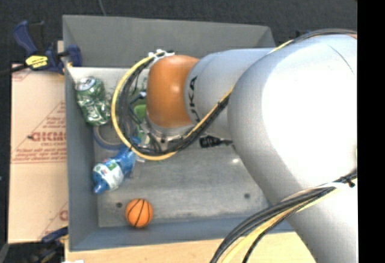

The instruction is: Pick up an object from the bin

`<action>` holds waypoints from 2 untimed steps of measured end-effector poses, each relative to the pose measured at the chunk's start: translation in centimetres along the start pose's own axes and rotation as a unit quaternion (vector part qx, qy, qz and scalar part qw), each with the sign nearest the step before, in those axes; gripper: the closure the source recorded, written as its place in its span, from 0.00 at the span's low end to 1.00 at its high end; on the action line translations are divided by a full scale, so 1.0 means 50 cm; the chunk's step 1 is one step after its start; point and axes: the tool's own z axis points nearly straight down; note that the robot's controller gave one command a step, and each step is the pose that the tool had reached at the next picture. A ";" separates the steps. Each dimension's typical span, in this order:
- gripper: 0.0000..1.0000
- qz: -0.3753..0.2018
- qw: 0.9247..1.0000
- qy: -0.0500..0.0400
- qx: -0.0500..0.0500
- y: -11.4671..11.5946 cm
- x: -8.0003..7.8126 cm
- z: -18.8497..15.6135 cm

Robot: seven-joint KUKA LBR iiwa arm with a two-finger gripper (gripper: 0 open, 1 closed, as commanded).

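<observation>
Grey bin (198, 189) being overhung at left by gripper (147, 135); apart or together cannot be told. Crushed green can (91, 101) lying nearest, against left wall: light, dented, slippery; likely best pinched across middle.

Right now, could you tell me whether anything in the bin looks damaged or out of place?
The green can at the upper left of the bin is crushed and dented, and the blue plastic bottle below it lies on its side, crumpled. The small orange ball near the front wall looks intact. I see nothing spilled.
</observation>
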 end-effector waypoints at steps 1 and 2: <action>0.00 0.006 1.000 0.002 0.001 -0.036 -0.016 -0.022; 1.00 -0.179 0.984 -0.001 0.003 0.039 -0.109 -0.004</action>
